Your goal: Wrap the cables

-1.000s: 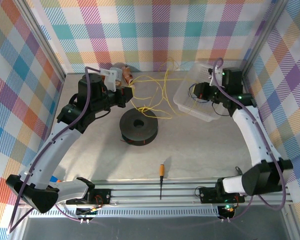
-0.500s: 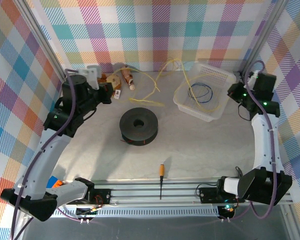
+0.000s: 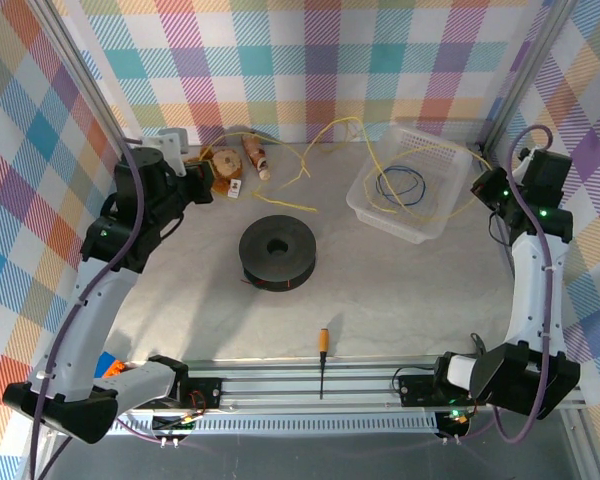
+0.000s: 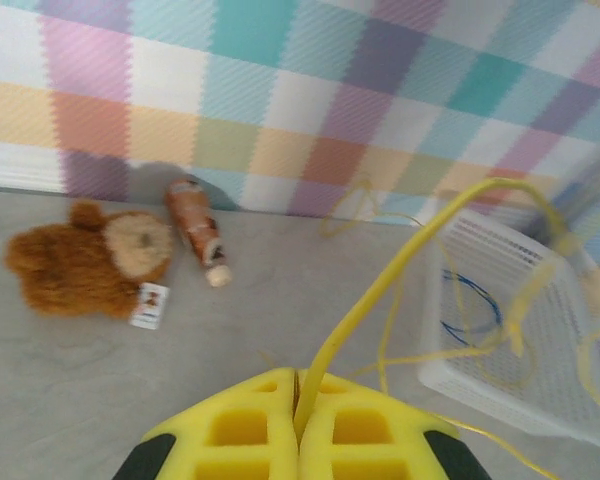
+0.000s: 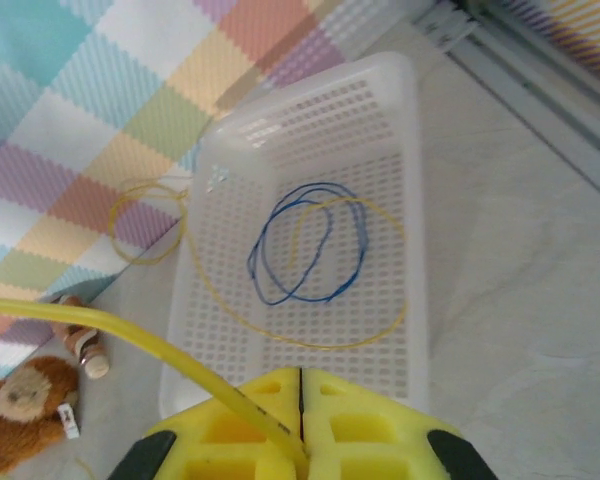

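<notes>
The cables (image 3: 298, 206) are thin yellow wires, strung in loose loops from the back wall across the table and into the white basket (image 3: 378, 213). My left gripper (image 3: 194, 178) is at the back left beside the teddy bear. In the left wrist view its yellow pads (image 4: 242, 425) are shut on one yellow cable (image 4: 380, 290), which rises toward the basket (image 4: 500, 400). My right gripper (image 3: 483, 186) hangs just right of the basket. The right gripper (image 5: 300, 385) is shut on a cable (image 5: 130, 335) running off to the left, and a thin yellow loop (image 5: 310, 345) lies inside the basket (image 5: 310, 85).
A blue wire coil (image 3: 400, 183) lies in the basket. A black spool (image 3: 277, 252) sits mid-table. An orange-handled screwdriver (image 3: 323, 360) lies near the front rail. A brown teddy bear (image 3: 223, 165) and a small brown bottle (image 3: 255, 155) are by the back wall.
Both arms have drawn apart: the left gripper went back and left toward the teddy, and the right gripper went right, out of the basket. The yellow wires have shifted and stretched between them.
</notes>
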You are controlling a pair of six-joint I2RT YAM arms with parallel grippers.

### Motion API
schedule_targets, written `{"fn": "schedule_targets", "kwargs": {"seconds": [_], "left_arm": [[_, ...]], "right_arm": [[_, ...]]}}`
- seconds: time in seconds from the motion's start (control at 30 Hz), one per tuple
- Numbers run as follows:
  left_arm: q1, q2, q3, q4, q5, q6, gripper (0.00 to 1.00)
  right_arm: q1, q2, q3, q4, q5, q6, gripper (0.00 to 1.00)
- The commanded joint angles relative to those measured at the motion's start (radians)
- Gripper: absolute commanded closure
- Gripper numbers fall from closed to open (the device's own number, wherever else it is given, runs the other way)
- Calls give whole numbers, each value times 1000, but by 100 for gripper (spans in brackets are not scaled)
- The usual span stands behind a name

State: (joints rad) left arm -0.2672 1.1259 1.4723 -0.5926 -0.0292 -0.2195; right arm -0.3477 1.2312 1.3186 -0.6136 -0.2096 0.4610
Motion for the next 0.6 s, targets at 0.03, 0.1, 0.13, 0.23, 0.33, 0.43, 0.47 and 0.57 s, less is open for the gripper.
{"fn": "schedule_targets", "kwargs": {"seconds": [0.03,0.1,0.13,0.23,0.33,0.43,0.47,0.57], "left_arm": [[183,0,205,-70,-103,-20,100],[254,18,287,-93,-108,-49,100],[281,35,327,-105,-117,-60,100],[379,95,436,-148,-125,-99,100],[461,164,522,-175,-107,-136,100],[501,222,587,-174,-19,-150,100],[501,230,589,-156,25,-153,100],[498,245,547,-69,252,-206,100]], "right_arm": [[-115,-5,-33,-2,18,27,100],[-148,-22,-67,8,24,37,100],[-166,-29,-81,15,21,39,100],[-226,-39,-114,21,6,40,100],[-296,-44,-147,36,-24,46,100],[-329,-39,-159,54,-85,50,100],[-329,-39,-162,63,-109,50,100],[-326,-37,-173,105,-234,68,100]]}}
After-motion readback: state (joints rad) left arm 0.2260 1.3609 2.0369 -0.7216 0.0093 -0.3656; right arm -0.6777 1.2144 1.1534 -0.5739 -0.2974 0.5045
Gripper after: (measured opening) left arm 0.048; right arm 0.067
